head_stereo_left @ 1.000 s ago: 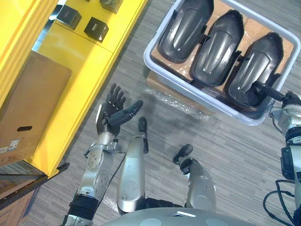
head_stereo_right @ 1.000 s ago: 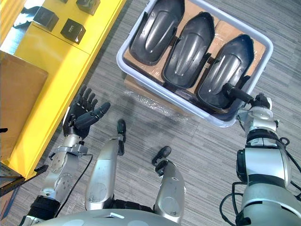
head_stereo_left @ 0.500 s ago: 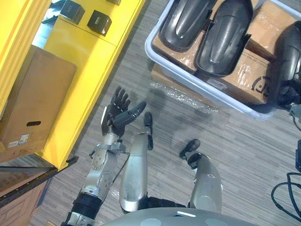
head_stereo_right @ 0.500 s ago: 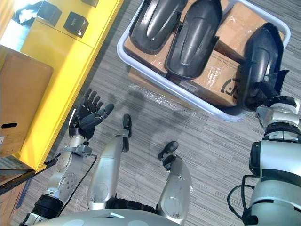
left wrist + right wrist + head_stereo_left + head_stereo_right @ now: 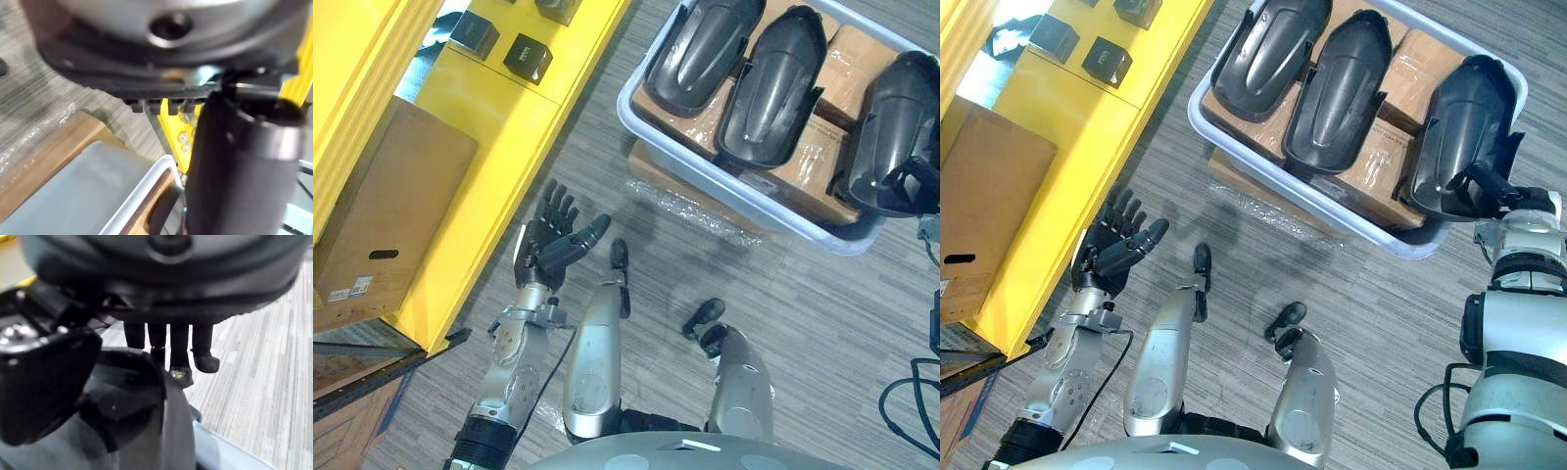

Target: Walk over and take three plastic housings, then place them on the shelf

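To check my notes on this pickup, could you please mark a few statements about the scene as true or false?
1. The right hand grips the rightmost housing. True.
2. The left hand holds a housing. False: the left hand is open and empty, beside the yellow shelf.
3. A housing lies on the yellow shelf. False: it bears a cardboard box and small black boxes.
4. There is cardboard under the housings in the tub. True.
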Controlling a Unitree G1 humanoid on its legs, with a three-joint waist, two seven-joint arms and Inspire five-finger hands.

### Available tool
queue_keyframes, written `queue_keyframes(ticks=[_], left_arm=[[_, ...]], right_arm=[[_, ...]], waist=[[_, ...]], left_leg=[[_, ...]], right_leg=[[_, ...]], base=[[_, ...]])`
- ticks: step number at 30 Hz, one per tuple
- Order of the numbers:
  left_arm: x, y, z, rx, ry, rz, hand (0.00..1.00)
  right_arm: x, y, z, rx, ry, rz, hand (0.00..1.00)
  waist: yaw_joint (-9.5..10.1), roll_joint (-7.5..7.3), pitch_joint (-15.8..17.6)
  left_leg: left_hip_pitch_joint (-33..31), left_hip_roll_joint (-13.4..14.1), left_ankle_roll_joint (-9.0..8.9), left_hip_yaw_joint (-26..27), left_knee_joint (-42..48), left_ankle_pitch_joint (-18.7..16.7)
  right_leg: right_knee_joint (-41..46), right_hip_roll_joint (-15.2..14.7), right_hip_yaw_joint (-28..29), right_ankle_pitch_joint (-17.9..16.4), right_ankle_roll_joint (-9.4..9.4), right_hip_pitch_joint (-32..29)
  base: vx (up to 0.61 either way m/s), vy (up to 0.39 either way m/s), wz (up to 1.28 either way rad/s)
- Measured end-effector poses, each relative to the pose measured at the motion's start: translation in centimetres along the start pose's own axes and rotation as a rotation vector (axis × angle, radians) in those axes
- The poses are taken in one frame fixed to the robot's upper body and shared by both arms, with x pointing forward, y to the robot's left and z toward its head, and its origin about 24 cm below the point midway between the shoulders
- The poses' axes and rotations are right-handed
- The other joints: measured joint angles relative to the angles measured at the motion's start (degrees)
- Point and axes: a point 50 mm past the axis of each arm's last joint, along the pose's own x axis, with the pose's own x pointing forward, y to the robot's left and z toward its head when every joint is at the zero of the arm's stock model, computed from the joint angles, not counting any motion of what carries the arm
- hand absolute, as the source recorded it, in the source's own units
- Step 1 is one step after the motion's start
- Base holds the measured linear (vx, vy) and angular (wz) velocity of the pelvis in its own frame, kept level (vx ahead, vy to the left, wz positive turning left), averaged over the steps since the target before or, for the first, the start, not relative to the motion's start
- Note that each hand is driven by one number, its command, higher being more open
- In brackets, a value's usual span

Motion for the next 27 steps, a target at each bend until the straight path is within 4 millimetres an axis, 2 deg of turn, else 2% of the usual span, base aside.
queue_keyframes(ticks=[5,9,16,20,22,24,27], left_arm=[[-0.9,0.6,0.1,0.019,0.012,-0.004,1.00],[-1.8,0.7,0.3,0.017,0.012,-0.003,1.00],[-2.3,0.5,2.1,0.026,-0.057,-0.011,1.00],[-2.0,0.0,2.4,0.022,-0.050,-0.036,1.00],[-1.6,-0.2,2.3,0.009,-0.033,-0.060,1.00],[-1.6,-0.2,1.8,-0.023,0.016,-0.057,1.00],[-1.3,-0.3,1.8,-0.057,0.029,-0.064,1.00]], right_arm=[[0.1,-0.1,-0.3,-0.054,-0.050,-0.014,0.00],[0.0,-0.5,-0.3,-0.106,-0.121,-0.108,0.00],[-1.2,-0.2,2.1,-0.169,-0.358,-0.223,0.00],[-1.9,0.1,2.8,-0.182,-0.437,-0.244,0.00],[-1.9,0.8,2.1,-0.184,-0.438,-0.228,0.00],[-2.1,3.2,-0.2,-0.188,-0.399,-0.159,0.00],[-2.3,5.1,-1.2,-0.208,-0.389,-0.114,0.00]], waist=[[0.02,-1.42,-0.02],[-0.08,-3.33,0.00],[-1.34,-7.16,-0.13],[-1.66,-7.95,-0.59],[-1.75,-8.31,-1.01],[-1.86,-9.86,-4.26],[-2.88,-10.61,-5.64]], left_leg=[[2.57,0.10,-0.13,0.53,-1.92,0.69],[6.07,0.23,-0.32,1.33,-3.67,0.84],[13.34,-0.64,-0.84,3.60,-10.98,2.89],[16.17,-1.02,-0.97,4.77,-13.63,3.69],[18.39,-1.38,-1.01,5.12,-15.50,4.27],[19.58,-1.66,-1.28,5.70,-17.82,4.69],[19.74,-1.90,-1.22,6.06,-17.98,4.80]], right_leg=[[-2.24,0.81,0.15,0.80,0.28,2.30],[-4.43,1.64,0.33,1.59,0.30,5.61],[-9.20,2.72,1.27,2.99,0.75,10.30],[-10.46,2.79,1.82,3.57,0.96,11.86],[-12.05,3.05,1.79,4.00,1.21,13.81],[-13.94,3.44,1.88,4.41,1.55,14.47],[-15.53,3.57,1.75,5.23,1.75,15.35]], base=[[0.02,-0.010,-0.01],[0.04,-0.025,-0.03],[0.03,-0.003,-0.08],[0.05,0.000,-0.07],[0.06,-0.003,-0.01],[0.10,-0.015,-0.05],[0.08,-0.003,0.02]])
